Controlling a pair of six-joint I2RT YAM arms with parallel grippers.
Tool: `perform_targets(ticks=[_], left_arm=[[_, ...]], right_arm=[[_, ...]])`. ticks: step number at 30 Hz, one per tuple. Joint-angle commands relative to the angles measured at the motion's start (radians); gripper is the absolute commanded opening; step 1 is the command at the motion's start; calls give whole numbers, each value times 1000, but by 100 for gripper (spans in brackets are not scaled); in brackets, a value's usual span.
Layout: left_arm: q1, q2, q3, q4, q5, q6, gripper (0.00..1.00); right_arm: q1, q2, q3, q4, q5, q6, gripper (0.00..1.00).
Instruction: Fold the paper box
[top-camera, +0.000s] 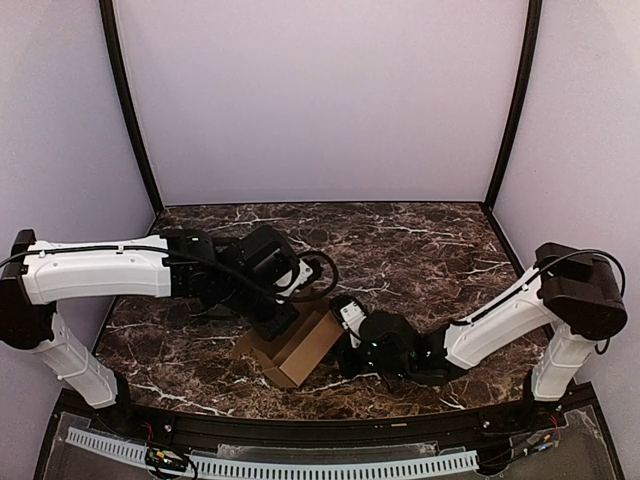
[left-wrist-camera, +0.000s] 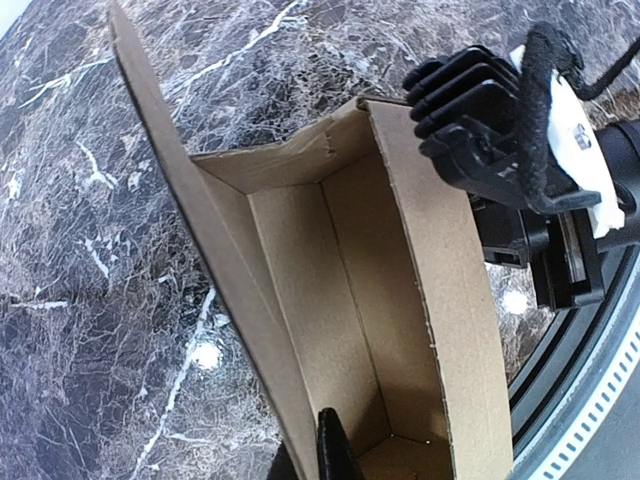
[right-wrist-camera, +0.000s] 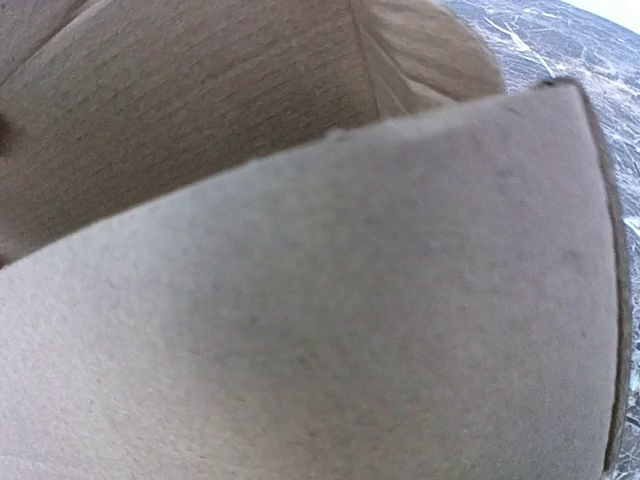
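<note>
The paper box is a tan oblong carton lying open on the dark marble table, near the front middle. In the left wrist view the paper box shows its hollow inside and a long side flap standing up. My left gripper sits over its left end; one finger is inside the box and the other is outside the same wall, shut on that wall. My right gripper is at the box's right end and shows in the left wrist view. Cardboard fills the right wrist view and hides its fingers.
A black rail and a white perforated strip run along the table's near edge. Purple backdrop walls with black corner posts close in the back and sides.
</note>
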Motion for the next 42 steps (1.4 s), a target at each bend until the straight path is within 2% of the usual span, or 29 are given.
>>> perform_targets(ticks=[1,15,24,37,42], left_arm=[[-56,2,-32,19,83,-42,1],[-57,51,63,-127,-166,-43,1],[-93,171,191,-239,-319,-13,1],[-172,325,274,-299,-405,-89,1],[-187,350,287,-312,-421,-121,1]], right_arm=[[-23,-22,39,191,3,66,0],[-24,57,11,100,-21,214,0],[-38,129,92,17,-27,257,0],[-43,51,-91,14,-48,363,0],[-43,-31,-158,19,-67,364,0]])
